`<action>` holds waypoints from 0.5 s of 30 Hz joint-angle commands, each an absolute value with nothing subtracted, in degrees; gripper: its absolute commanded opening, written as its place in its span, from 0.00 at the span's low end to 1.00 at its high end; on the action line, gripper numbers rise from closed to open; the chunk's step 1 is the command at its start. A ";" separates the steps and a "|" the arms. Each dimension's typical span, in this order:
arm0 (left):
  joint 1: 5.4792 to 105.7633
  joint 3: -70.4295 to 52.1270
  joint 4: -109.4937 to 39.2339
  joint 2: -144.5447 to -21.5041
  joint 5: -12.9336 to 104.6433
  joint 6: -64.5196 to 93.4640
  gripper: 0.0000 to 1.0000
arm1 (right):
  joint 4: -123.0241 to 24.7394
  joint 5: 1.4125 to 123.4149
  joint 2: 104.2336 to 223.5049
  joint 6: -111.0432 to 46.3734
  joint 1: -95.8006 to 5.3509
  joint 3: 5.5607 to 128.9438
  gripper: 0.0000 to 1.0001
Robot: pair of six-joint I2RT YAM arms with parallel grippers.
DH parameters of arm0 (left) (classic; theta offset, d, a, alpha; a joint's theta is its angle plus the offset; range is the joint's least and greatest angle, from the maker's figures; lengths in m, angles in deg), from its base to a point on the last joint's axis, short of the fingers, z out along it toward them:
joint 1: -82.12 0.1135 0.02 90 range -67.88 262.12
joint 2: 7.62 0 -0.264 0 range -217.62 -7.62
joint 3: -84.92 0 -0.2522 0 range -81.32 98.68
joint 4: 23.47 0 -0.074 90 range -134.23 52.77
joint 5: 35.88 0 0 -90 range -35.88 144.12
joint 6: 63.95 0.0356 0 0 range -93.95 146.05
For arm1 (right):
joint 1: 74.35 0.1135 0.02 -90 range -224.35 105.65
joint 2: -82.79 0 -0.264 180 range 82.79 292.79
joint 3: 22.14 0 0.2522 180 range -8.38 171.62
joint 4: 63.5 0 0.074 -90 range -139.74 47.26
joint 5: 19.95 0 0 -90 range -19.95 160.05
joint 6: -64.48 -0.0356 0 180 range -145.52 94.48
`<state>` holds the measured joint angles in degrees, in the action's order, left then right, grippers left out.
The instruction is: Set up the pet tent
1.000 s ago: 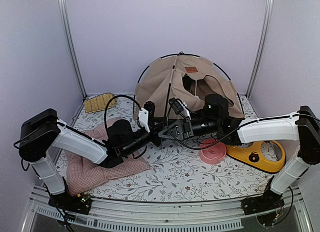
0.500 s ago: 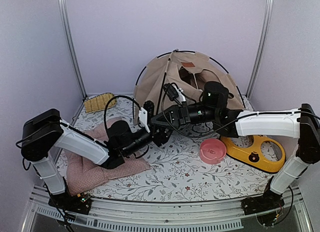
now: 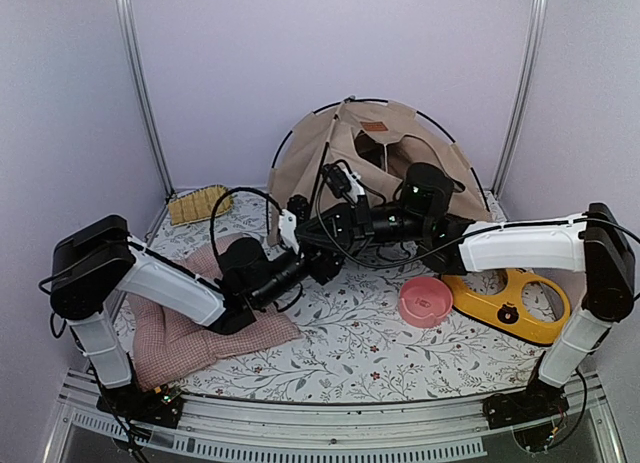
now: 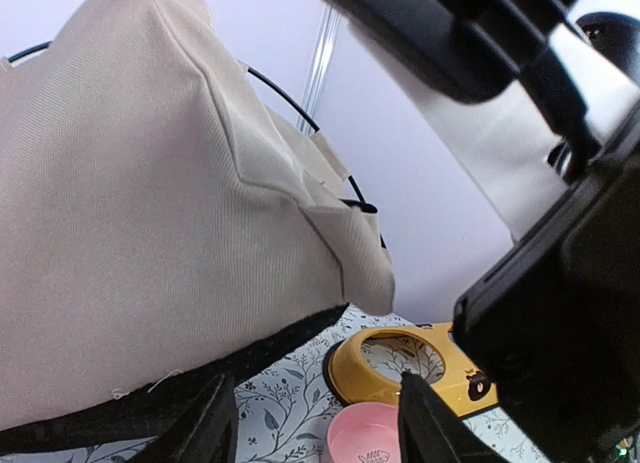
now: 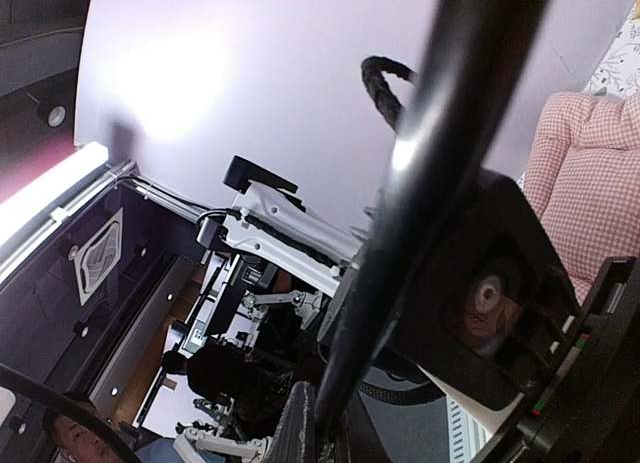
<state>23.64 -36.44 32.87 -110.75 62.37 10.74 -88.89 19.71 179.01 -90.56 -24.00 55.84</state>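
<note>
The beige pet tent (image 3: 340, 158) stands at the back of the floral mat, with thin black poles arching over it. My right gripper (image 3: 318, 230) reaches in from the right and is shut on one black tent pole (image 5: 430, 173), which runs diagonally through the right wrist view down between the fingers (image 5: 305, 428). My left gripper (image 3: 322, 266) sits just below and in front of it, open with nothing between its fingers (image 4: 210, 428). The left wrist view shows the tent's beige wall (image 4: 150, 213) and black hem close ahead, with the right arm's black body filling the right side.
A pink checked cushion (image 3: 190, 333) lies under the left arm. A pink bowl (image 3: 425, 301) and a yellow bowl holder (image 3: 515, 308) sit at the right. A straw-coloured mat (image 3: 200, 203) lies at the back left. Walls enclose the sides and back.
My left gripper has opened. My right gripper has carried the pole left and up, above the left gripper, and the tent fabric has shifted with it.
</note>
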 commanded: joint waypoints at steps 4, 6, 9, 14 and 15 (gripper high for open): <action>24.34 -36.80 37.63 -111.96 65.38 9.85 0.55 | -100.40 20.89 180.78 -100.83 -24.83 57.38 0.00; 24.38 -37.54 38.78 -112.03 65.72 9.78 0.55 | -100.62 21.04 180.84 -102.00 -24.92 57.44 0.00; 24.37 -38.21 40.69 -112.40 65.78 9.62 0.55 | -100.78 21.21 181.28 -103.50 -24.96 57.91 0.00; 24.32 -38.19 43.80 -113.53 66.09 9.73 0.55 | -101.07 21.60 181.66 -105.66 -25.24 58.69 0.00; 24.34 -38.03 44.26 -113.79 65.95 9.94 0.55 | -101.00 21.76 181.66 -106.04 -25.27 58.88 0.00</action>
